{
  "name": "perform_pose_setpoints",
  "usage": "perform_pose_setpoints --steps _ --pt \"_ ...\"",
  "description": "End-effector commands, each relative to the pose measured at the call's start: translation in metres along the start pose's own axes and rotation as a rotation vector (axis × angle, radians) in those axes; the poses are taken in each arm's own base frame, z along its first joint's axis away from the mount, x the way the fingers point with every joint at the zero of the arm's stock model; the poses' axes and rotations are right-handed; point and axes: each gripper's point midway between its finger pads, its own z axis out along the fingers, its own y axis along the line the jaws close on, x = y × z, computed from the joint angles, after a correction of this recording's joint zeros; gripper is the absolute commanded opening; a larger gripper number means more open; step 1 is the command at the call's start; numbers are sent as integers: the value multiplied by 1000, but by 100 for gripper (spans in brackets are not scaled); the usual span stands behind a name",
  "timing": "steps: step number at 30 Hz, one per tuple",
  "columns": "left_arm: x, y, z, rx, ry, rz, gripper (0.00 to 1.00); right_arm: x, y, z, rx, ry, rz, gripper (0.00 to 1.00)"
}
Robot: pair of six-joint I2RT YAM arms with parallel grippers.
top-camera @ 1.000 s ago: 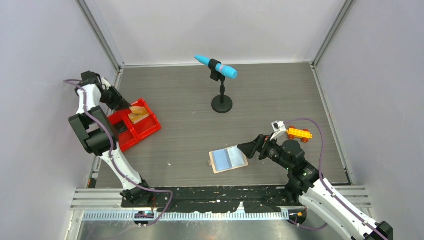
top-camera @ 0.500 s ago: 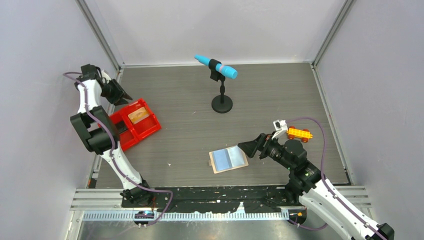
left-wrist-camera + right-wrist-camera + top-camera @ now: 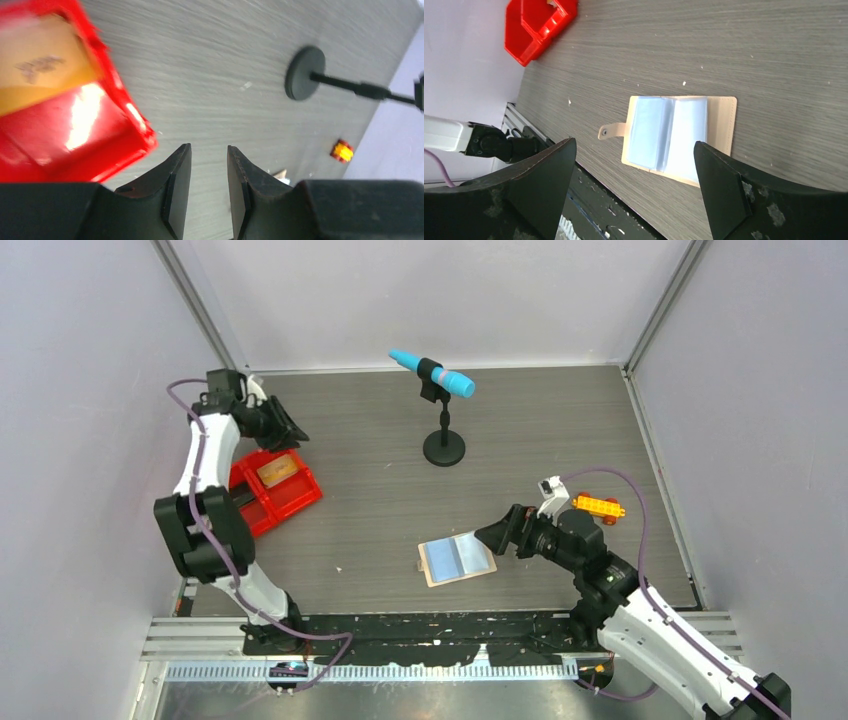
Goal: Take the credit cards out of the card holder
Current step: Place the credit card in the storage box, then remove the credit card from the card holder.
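Red plastic two-compartment tray (image 3: 300,498) holds a tan-orange card (image 3: 277,470); tan leather-like card holder (image 3: 457,558) lies open on the table; left pincer (image 3: 208,150) slightly parted, right pincer (image 3: 634,145) spread wide.

white arms (image 3: 205,455) with black joints, purple cables (image 3: 640,530), and matte black left tool (image 3: 209,149) and right tool (image 3: 634,143).

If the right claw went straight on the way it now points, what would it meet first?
Most likely the bare table top beyond the open card holder, as the right claw points at a shallow slant over it; exact depth is unclear.
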Motion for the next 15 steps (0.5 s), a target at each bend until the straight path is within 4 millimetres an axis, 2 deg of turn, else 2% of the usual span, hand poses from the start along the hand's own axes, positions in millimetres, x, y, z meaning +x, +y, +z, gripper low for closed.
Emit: perform_pose_setpoints --steps 1,5,7,9,12,15 --pt "20 -53 -17 150 -69 86 35 -9 3 -3 43 15 -19 96" --pt "70 -87 -20 216 -20 197 35 -5 1 -4 49 42 -42 99" --pt "98 -102 -23 263 5 257 35 -2 1 -4 45 59 -54 97" --pt "128 -114 -26 312 25 305 35 1 3 -3 24 78 -66 91" --pt "177 -122 -28 339 84 397 35 10 8 1 -24 114 -61 74" --pt "223 -126 -27 360 137 477 37 17 8 4 -36 139 -37 67"
